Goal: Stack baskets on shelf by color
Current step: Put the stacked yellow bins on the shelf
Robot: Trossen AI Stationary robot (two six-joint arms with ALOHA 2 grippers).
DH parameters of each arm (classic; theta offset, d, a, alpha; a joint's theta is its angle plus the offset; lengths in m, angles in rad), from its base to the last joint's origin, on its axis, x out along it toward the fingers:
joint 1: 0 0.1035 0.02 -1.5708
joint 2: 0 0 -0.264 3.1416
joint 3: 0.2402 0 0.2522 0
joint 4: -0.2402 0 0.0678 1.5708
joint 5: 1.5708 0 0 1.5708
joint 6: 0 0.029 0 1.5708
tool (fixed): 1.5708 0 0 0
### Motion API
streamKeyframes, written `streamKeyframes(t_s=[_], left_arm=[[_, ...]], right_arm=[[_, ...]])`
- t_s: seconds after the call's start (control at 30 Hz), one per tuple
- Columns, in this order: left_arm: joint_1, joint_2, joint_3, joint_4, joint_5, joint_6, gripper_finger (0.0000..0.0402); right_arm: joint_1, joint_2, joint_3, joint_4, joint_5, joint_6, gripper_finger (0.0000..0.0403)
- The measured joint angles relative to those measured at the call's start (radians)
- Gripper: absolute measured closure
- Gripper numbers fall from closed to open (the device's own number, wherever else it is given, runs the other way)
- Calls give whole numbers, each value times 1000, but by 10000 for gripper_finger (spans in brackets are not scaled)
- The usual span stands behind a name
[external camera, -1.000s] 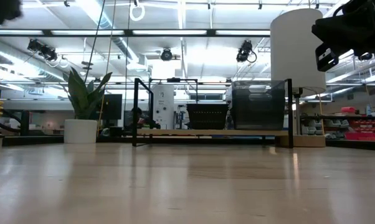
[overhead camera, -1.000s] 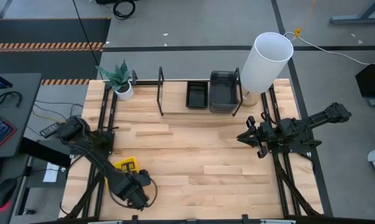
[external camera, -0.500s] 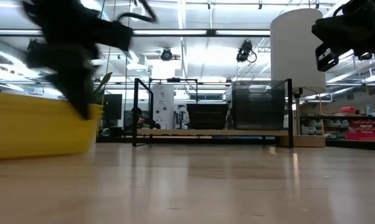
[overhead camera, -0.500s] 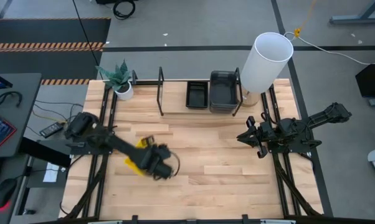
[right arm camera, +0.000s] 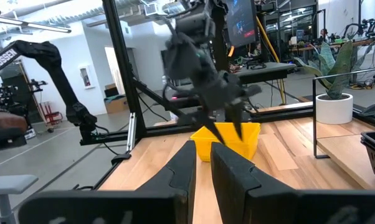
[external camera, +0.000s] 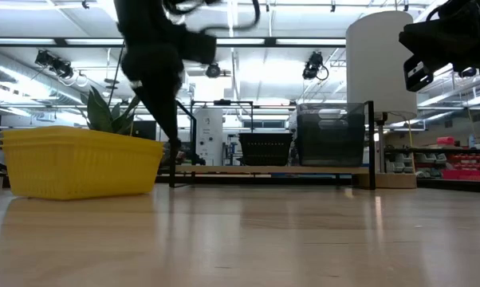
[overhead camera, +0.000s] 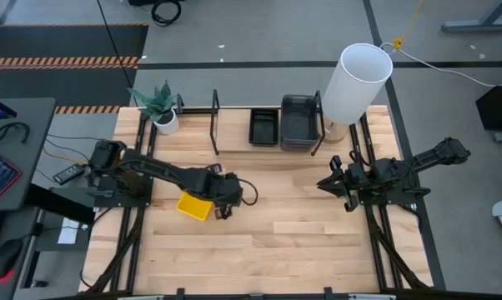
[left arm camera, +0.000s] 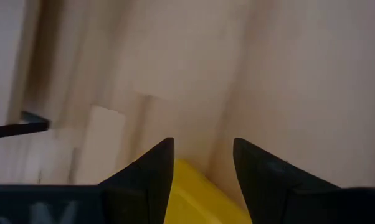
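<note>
A bright yellow basket (overhead camera: 193, 206) is on the table's left half, upright in the low view (external camera: 80, 163). My left gripper (overhead camera: 222, 200) is at the basket's right end, part open. On the black rod shelf (overhead camera: 215, 125) at the far edge, a black mesh basket (overhead camera: 263, 127) and a dark grey basket (overhead camera: 298, 121) stand side by side on the shelf's floor. My right gripper (overhead camera: 333, 185) hovers shut over the table's right side and touches nothing. My left gripper is part open at the yellow basket's rim at its right end (external camera: 157, 144), with yellow showing between the two fingers (left arm camera: 186, 182). The fingers (external camera: 170, 127) come from above, slanting down. The basket sits level with its base at the tabletop; I cannot tell whether it rests there.
A tall white cylinder (overhead camera: 357, 83) stands at the shelf's right end. A potted plant (overhead camera: 161, 107) is at the far left corner. The shelf's left half (overhead camera: 234, 129) holds nothing, and bare wood lies between the two arms (overhead camera: 284, 208).
My left arm has swung from the table's near left corner toward the far edge and the right, staying part open. The basket has travelled with it toward the table's middle and turned about. It is now level and farther from the near edge.
</note>
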Motion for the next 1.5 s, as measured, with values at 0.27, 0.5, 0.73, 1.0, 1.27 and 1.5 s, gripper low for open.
streamKeyframes(t_s=[0.27, 0.5, 0.73, 1.0, 1.27, 1.5], left_arm=[[-173, -106, -3, -93, 64, -14, 230], [-309, -152, -109, -142, 57, -74, 230], [-336, -190, -179, -136, 44, -97, 230], [-334, -187, -278, -52, 87, -61, 230], [-335, -187, -294, -35, 92, -43, 230], [-279, -187, -294, -26, 145, -91, 243]], right_arm=[[0, 0, 0, 0, 0, 0, 347], [0, 0, 0, 1, 0, 0, 347], [0, 3, 0, 9, 0, 0, 347], [0, 3, 0, 9, 0, 0, 347], [0, 3, 0, 9, 0, 0, 347], [0, 3, 0, 9, 0, 0, 347]])
